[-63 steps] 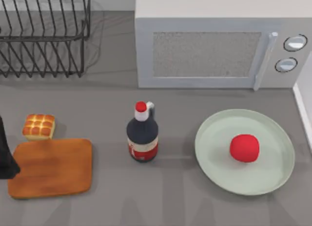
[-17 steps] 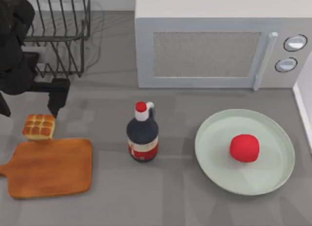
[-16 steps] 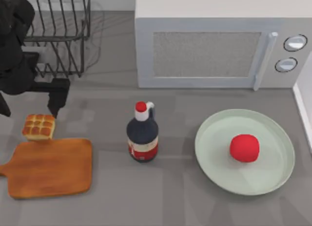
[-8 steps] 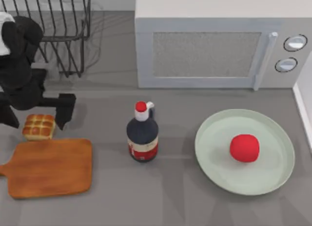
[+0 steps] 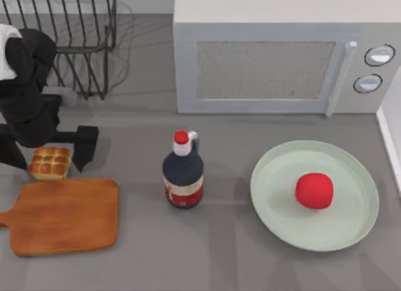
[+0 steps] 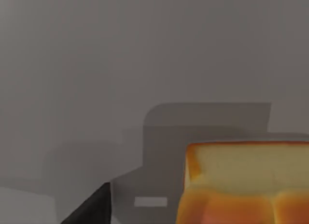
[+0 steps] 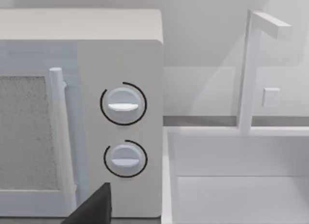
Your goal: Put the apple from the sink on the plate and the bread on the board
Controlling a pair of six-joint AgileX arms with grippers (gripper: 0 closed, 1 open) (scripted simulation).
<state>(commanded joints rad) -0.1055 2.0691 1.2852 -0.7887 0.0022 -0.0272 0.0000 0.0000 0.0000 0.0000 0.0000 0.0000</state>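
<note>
At the tabletop's [image 5: 250, 266] left, the left gripper [image 5: 49, 148] has its fingers [image 5: 86, 145] spread wide on either side of the bread [image 5: 50, 162], not yet closed on it. The bread sits just behind the board [image 5: 66, 216]. A dark bottle [image 5: 183, 175] stands mid-table. At right, the apple [image 5: 314, 190] rests on the plate [image 5: 276, 178], before a microwave [image 5: 282, 52]. One right gripper finger [image 7: 94, 209] faces the microwave; I cannot tell its finger state.
</note>
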